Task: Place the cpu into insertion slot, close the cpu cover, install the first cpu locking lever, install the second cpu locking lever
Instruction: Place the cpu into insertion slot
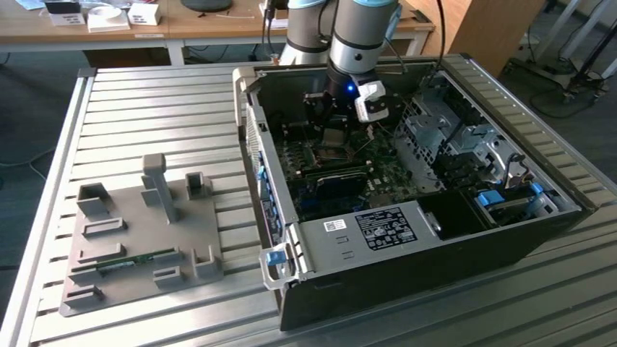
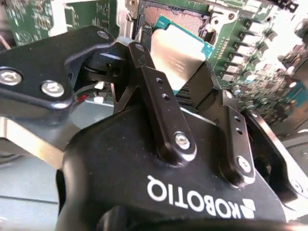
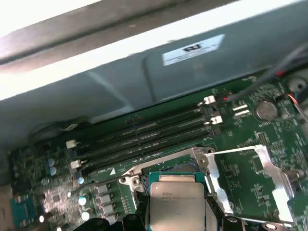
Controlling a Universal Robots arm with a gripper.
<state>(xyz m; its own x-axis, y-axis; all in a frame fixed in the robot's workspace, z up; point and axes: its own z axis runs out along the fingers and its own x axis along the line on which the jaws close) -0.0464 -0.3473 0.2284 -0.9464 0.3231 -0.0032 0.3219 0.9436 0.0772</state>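
My gripper (image 2: 173, 67) is shut on the cpu (image 2: 178, 53), a flat square chip with a silver top and a teal edge, held by two opposite sides. In the first wrist view the cpu (image 3: 175, 199) hangs just above and in front of the insertion slot (image 3: 166, 167), a dark square recess in the green board. The cpu cover (image 3: 215, 185), a silver frame with a square window, lies swung open beside the slot. In the exterior view the gripper (image 1: 333, 124) reaches down into the open computer case (image 1: 405, 238) over the board.
Long black memory slots (image 3: 144, 137) run just beyond the slot, with the case wall (image 3: 120, 82) behind them. Drive cages (image 1: 453, 137) and cables crowd the case at the exterior view's right. A grey fixture plate (image 1: 144, 238) lies on the slatted metal table (image 1: 144, 101).
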